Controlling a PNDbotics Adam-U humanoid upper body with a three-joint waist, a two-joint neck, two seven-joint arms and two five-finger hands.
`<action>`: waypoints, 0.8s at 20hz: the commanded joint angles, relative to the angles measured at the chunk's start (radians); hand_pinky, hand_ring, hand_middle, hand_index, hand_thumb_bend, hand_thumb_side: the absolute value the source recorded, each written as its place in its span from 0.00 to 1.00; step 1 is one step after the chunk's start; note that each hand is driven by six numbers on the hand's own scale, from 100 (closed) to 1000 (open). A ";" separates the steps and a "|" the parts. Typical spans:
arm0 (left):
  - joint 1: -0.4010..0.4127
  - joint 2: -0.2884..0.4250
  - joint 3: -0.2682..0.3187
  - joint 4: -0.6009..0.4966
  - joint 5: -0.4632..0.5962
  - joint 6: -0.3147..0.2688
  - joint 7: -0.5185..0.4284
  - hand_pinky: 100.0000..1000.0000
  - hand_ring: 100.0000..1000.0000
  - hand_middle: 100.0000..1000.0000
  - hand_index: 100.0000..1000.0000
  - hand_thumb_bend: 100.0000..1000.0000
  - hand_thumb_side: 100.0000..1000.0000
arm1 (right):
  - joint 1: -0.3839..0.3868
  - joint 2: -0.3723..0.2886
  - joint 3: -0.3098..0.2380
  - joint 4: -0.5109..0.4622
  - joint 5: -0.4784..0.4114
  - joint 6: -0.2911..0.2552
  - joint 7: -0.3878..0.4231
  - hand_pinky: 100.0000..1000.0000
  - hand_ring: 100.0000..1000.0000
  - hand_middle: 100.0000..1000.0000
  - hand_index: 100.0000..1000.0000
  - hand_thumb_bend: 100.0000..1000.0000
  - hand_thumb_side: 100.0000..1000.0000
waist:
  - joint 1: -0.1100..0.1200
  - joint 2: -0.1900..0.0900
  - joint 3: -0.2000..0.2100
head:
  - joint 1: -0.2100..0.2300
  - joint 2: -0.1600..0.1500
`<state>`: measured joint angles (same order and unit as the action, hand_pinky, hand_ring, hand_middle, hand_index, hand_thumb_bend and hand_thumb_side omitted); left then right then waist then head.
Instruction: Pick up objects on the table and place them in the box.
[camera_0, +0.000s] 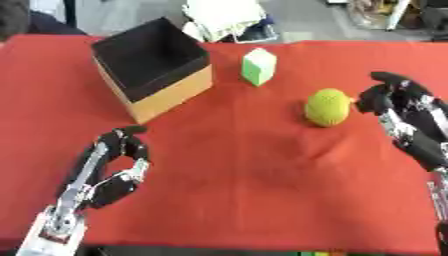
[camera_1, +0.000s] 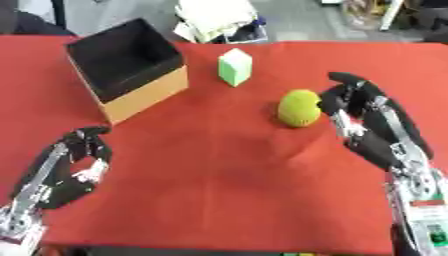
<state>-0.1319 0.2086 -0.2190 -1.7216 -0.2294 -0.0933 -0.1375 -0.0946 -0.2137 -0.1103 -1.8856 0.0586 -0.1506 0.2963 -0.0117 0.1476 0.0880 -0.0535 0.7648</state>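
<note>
I look down on a table covered with a red cloth (camera_0: 254, 175). My right hand (camera_1: 363, 117) comes in from the 3 o'clock side. Its fingers are only slightly bent and relaxed, holding nothing, with the palm turned toward a round yellow-green ball (camera_0: 328, 107). The ball lies just beside that hand, at its 9 o'clock; I cannot tell whether the fingertips touch it. The ball rests on the cloth, a little toward 2 o'clock from the table's middle.

At about 12 o'clock from the middle stands a small block (camera_0: 259, 66), white on top with green sides, resting on the cloth well apart from either hand. It is at roughly 11 o'clock from the ball.

At 10 o'clock sits the box (camera_0: 171, 95), open at the top, with a black inside and tan cardboard outer walls. It is turned askew, one corner pointing toward me. Nothing shows inside it.

My left hand (camera_0: 118, 167) rests at 7 o'clock, near the lower edge, fingers pointing up and gently curved, with nothing in it. It is well apart from the box, at the box's 6 o'clock.
</note>
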 joint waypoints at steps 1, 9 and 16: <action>-0.007 0.009 0.008 -0.019 0.005 0.002 0.003 0.56 0.55 0.45 0.79 0.00 0.31 | -0.005 -0.009 -0.005 -0.013 -0.007 -0.001 0.001 0.63 0.62 0.58 0.85 0.00 0.43 | 0.001 -0.011 -0.001 | -0.001 0.005; -0.006 0.009 0.009 -0.019 0.005 0.004 0.008 0.55 0.55 0.45 0.79 0.00 0.34 | -0.005 -0.008 -0.006 -0.013 -0.007 0.000 0.001 0.63 0.62 0.58 0.85 0.00 0.43 | 0.001 -0.010 -0.001 | 0.001 0.005; -0.005 0.010 0.007 -0.019 0.005 0.003 0.007 0.56 0.55 0.45 0.79 0.00 0.35 | -0.015 -0.055 0.000 -0.014 -0.001 -0.013 0.005 0.64 0.63 0.59 0.86 0.00 0.40 | -0.001 -0.012 0.001 | -0.002 0.005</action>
<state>-0.1319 0.2086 -0.2190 -1.7216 -0.2293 -0.0888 -0.1327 -0.0978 -0.2341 -0.1098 -1.8856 0.0589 -0.1573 0.2993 -0.0134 0.1476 0.0886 -0.0540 0.7648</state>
